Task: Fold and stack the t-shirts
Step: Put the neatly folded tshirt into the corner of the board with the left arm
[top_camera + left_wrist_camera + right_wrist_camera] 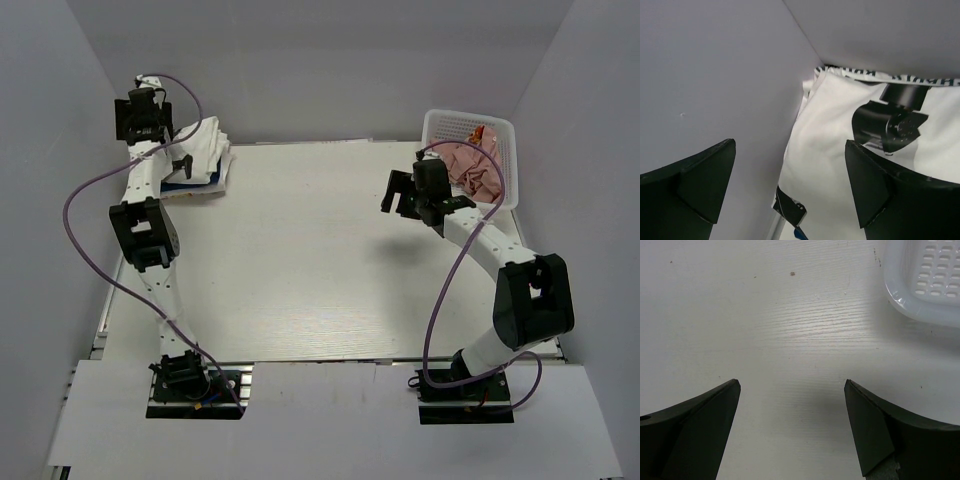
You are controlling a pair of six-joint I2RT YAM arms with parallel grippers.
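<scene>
At the far right corner of the bench [300, 260], inside the basket [437, 118], lies a crumpled pink cloth [470, 165] (probably the next shirt to fold). The coming move turns on how it sits from the right tool [398, 205]. That tool hovers over bare bench just left of the basket, so the cloth lies to its right and a little farther back, with the basket's near-left wall between them. The basket's long axis runs from near to far. The cloth is bunched and shows no clear axis of its own. The right tool's fingers are spread wide and hold nothing; its wrist view shows only bench beneath and a basket corner at the upper right. The right arm is plainly the nearer one. The left tool [790, 144] is well away at the far left corner, raised beside the wall, also spread wide and empty. Just beside it is the stack [200, 150], with white cloth on top and blue showing beneath. To reach the cloth, I judge the right tool must lift over the rim and then come down.
</scene>
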